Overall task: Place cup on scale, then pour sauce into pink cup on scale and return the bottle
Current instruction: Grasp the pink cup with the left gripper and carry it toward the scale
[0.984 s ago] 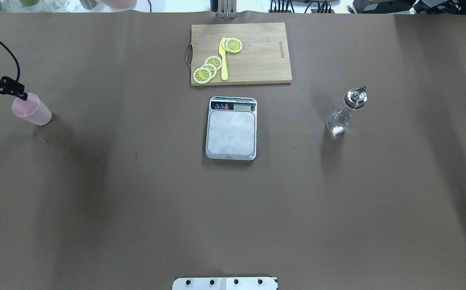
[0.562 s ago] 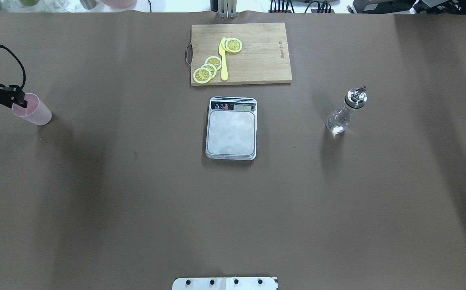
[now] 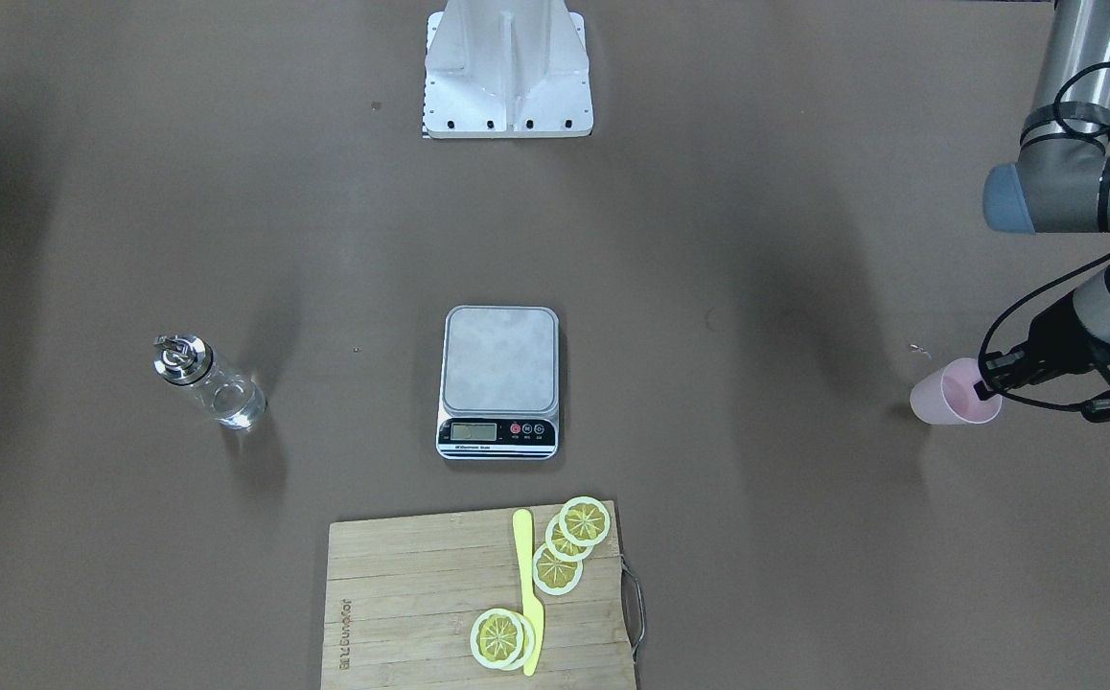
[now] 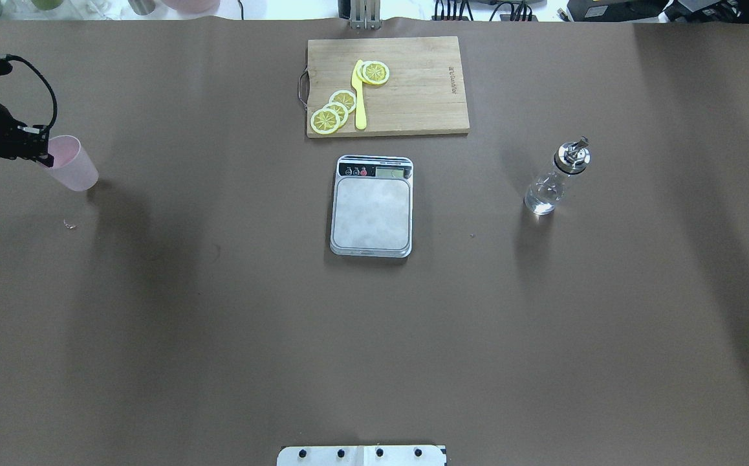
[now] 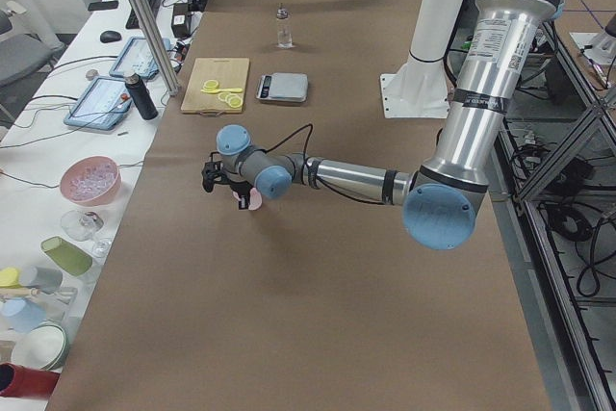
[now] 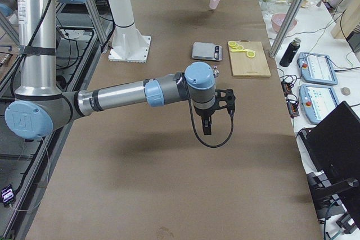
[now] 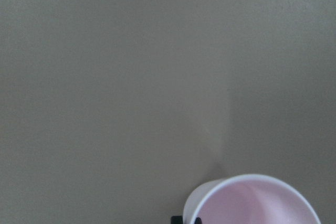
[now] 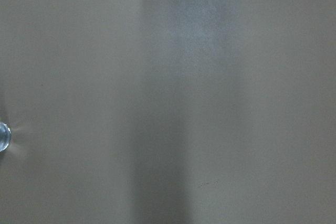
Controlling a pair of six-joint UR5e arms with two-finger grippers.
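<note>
The pale pink cup (image 4: 75, 167) hangs tilted at the table's far left, just off the brown surface. My left gripper (image 4: 42, 153) is shut on its rim, with one finger inside the cup; both also show in the front view, cup (image 3: 943, 399) and gripper (image 3: 982, 388). The left wrist view shows the cup's open mouth (image 7: 257, 203). The scale (image 4: 371, 210) lies at the table's middle with its platform bare. The clear glass bottle (image 4: 550, 186) with its metal spout stands to the scale's right. My right gripper (image 6: 206, 127) shows only in the exterior right view, above the table; it is open.
A wooden cutting board (image 4: 413, 90) with lemon slices (image 4: 332, 111) and a yellow knife (image 4: 359, 97) lies just behind the scale. The robot's white base plate (image 4: 361, 455) is at the near edge. Bowls and cups stand beyond the table's back edge, at the left.
The left gripper has moved the pink cup toward the table's back and slightly right in the overhead view, and it now hangs tilted. Scale and bottle have not moved.
</note>
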